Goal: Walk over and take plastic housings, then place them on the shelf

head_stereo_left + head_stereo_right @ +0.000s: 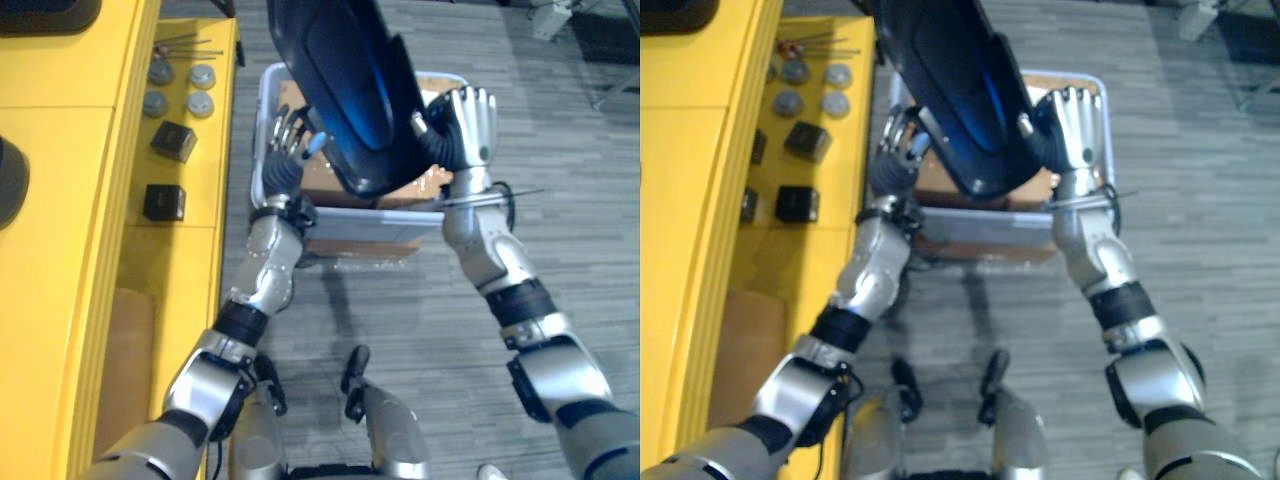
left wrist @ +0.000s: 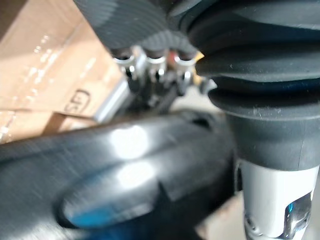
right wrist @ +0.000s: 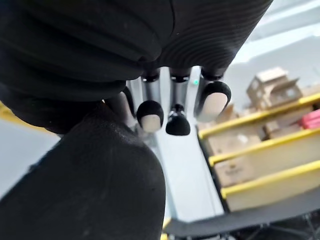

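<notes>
1. Housing (image 1: 345, 90): one big black plastic shell, held up in the air between the robot's two hands, in the upper middle of the frame and above a bin (image 1: 263, 100).
2. Its long axis runs on a slant. The upper end goes off the top edge of the frame, and the rounded lower end points down and slightly right, toward the bin.
3. The glossy face is turned up toward the head camera. It has a long oval hollow along the same slant, with a blue sheen in it.
4. The left hand (image 1: 288, 140) sits at the housing's left edge, just left of centre. Its fingers (image 2: 157, 67) are spread open beside that edge, not yet grasping it.
5. The right hand (image 1: 468, 125) is at the opposite edge, right of centre, with its silver back showing. Its fingers (image 3: 150, 116) are bent over the rim, clasping the housing from that side.
6. The bin is pale-walled and stands on the grey plank floor (image 1: 560, 180), with cardboard (image 1: 325, 180) lying in it under the housing's lower end.
7. A yellow shelf (image 1: 60, 180) fills the left of the frame. On it are two black cubes (image 1: 173, 140) and, nearer the top, a cluster of grey discs (image 1: 202, 75), all well apart from the housing.
</notes>
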You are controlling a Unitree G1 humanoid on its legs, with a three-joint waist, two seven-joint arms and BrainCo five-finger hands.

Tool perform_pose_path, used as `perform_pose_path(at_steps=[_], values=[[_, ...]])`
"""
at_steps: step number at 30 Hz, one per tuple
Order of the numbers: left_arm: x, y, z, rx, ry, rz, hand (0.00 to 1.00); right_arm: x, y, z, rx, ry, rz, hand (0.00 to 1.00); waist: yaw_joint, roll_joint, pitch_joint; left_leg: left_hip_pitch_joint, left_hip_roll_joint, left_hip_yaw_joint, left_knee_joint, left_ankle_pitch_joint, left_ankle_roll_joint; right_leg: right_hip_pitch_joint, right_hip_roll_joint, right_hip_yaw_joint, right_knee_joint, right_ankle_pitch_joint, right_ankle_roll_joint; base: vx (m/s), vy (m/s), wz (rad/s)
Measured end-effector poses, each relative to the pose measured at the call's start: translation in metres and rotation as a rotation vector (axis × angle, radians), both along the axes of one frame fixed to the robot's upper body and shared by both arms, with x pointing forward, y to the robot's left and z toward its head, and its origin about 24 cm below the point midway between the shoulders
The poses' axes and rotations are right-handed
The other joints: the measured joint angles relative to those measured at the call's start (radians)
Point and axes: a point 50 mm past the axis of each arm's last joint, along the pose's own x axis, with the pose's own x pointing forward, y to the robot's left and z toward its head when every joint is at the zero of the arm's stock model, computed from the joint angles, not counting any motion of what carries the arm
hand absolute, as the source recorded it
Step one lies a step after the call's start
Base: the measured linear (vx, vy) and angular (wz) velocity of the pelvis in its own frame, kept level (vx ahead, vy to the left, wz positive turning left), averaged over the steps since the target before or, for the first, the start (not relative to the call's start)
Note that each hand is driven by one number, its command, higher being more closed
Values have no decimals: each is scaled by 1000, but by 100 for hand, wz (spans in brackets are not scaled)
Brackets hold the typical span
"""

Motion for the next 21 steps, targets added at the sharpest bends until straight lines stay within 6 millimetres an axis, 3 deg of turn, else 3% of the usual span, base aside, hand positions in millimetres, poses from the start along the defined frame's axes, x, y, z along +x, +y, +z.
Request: perform_pose_path(at_steps=[8,21], values=[[1,-2,-6,70,51,-5,0,0,7,-3,19,12,21,100,33,0,-5,-20,1,-23,11,0,1,11,8,-21,-30,15,-1,3,66,7],[4,11,-30,129,171,51,0,-11,47,-5,102,-19,173,100,37,-2,-11,-13,9,-26,28,0,1,55,28,-24,-98,54,-5,-9,76,0]])
